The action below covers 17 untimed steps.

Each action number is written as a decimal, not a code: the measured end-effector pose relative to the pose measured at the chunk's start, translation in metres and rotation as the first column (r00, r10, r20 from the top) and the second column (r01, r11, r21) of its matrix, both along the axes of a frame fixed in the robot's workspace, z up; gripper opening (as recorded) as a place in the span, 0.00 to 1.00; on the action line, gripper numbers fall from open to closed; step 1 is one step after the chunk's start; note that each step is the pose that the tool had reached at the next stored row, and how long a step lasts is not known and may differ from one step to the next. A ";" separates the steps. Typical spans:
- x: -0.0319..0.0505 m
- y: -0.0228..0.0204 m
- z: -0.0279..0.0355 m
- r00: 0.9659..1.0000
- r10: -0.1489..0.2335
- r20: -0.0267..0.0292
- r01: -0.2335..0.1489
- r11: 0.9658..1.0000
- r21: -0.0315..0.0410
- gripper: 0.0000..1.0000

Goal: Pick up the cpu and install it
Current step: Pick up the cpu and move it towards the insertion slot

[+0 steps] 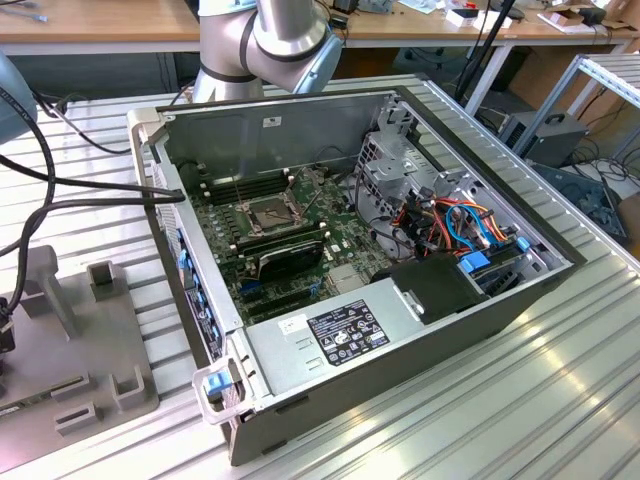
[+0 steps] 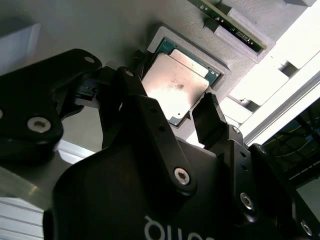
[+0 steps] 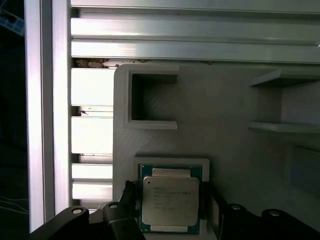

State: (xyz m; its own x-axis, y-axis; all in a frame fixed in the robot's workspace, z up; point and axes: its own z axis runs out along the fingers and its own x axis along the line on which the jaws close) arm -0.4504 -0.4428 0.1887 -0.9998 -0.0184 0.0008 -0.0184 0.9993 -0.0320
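Note:
The cpu (image 3: pixel 170 200), a small square chip with a dull silver lid on a green base, lies flat in a square pocket of a grey holder (image 3: pixel 225 140). My gripper (image 3: pixel 167 195) is over it, one black finger (image 3: pixel 129 192) beside each of two opposite edges. In the second wrist view the cpu (image 2: pixel 177 85) sits between the same fingers (image 2: pixel 207 120) of the gripper (image 2: pixel 170 95), which is open. The chip still rests in its pocket. In the exterior view the open computer case (image 1: pixel 400 340) shows the green motherboard (image 1: pixel 300 235) and its dark socket (image 1: pixel 270 212).
The holder has raised walls and another open slot (image 3: pixel 152 100) beside the cpu pocket. Ribbed aluminium table profiles (image 3: pixel 90 145) run alongside it. A grey fixture (image 1: pixel 60 330) with blocks stands at the exterior view's left, with black cables (image 1: pixel 80 190) trailing across the table.

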 end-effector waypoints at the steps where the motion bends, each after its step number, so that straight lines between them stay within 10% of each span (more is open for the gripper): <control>1: 0.0000 0.0000 0.0004 1.000 0.000 0.000 0.000 1.000 0.000 0.66; 17: 0.0000 0.0000 0.0009 1.000 0.000 0.000 0.000 1.000 0.000 0.65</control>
State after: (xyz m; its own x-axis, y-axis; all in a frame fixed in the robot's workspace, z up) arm -0.4504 -0.4428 0.1896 -0.9998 -0.0184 0.0006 -0.0184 0.9993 -0.0320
